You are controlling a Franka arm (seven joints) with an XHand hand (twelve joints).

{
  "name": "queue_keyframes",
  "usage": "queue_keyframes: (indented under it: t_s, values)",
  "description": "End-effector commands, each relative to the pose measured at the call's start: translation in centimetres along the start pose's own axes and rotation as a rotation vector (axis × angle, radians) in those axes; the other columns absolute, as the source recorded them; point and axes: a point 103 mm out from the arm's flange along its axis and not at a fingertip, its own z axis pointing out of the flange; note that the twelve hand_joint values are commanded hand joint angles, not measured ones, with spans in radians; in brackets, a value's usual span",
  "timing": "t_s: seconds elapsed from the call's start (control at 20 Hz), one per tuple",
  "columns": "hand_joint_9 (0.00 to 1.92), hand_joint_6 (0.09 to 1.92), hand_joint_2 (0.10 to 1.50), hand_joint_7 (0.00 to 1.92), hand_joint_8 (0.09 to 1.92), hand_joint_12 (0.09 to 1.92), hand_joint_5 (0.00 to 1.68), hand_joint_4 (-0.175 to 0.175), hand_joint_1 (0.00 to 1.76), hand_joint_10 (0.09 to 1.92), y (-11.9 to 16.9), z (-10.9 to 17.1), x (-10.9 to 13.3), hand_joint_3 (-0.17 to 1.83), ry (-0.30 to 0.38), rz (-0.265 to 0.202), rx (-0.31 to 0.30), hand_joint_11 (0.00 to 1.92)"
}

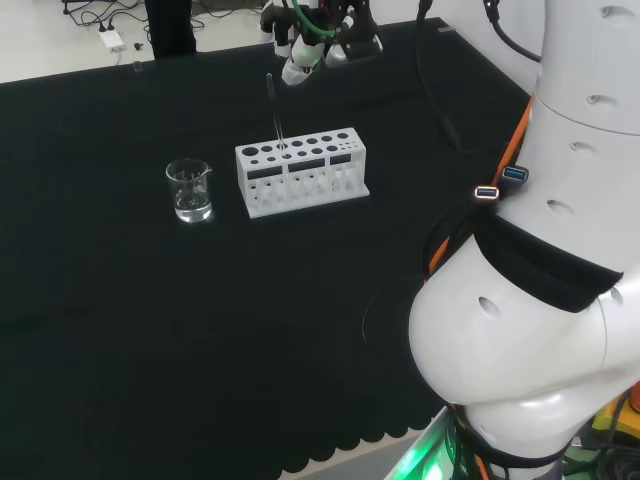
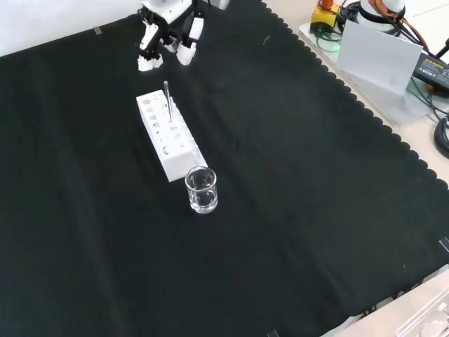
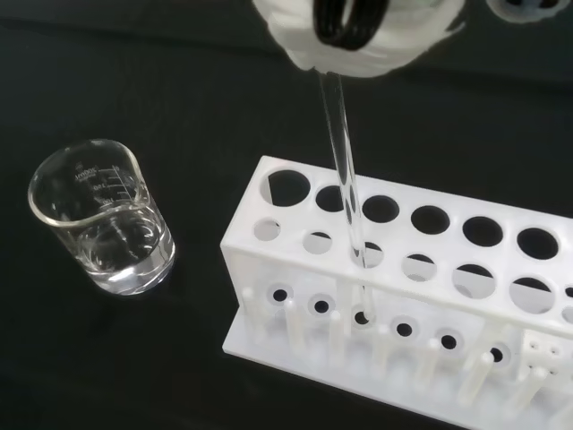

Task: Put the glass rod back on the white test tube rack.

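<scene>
The clear glass rod (image 1: 277,120) stands almost upright in a hole of the white test tube rack (image 1: 305,192), in the row nearer the camera in the head view. In the front view the rod (image 2: 168,102) rises from the rack (image 2: 173,153) near its middle. In the wrist view the rod (image 3: 345,179) runs down through a top hole of the rack (image 3: 403,300) to the base. The hand (image 1: 303,55) hangs above and just beyond the rod's top, fingers pointing down and relaxed. A small gap shows between the hand (image 2: 167,41) and the rod. A blurred white part of the hand (image 3: 358,36) covers the rod's upper end.
A small clear glass beaker (image 1: 189,190) stands on the black cloth left of the rack in the head view. It sits just in front of the rack's near end in the front view (image 2: 201,189). The beaker (image 3: 103,219) holds some clear liquid. The arm's white links (image 1: 540,300) fill the right side.
</scene>
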Motion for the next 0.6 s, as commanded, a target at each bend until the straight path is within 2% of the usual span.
queue_keyframes:
  t_s: [0.05,0.3,0.6]
  values:
    - [1.63,0.56,0.85,0.78,0.71,0.38,0.43,-0.166,1.3,0.09,-1.4,-1.1,0.7,-0.17,-0.009,0.002,-0.009,1.77]
    - [1.63,0.56,0.85,0.79,0.71,0.39,0.45,-0.167,1.3,0.09,-2.3,-2.2,1.7,-0.17,-0.022,-0.002,-0.021,1.77]
    - [1.64,0.59,0.86,0.8,0.71,0.39,0.51,-0.173,1.3,0.09,-3.2,-3.1,1.8,-0.17,-0.037,0.021,-0.016,1.76]
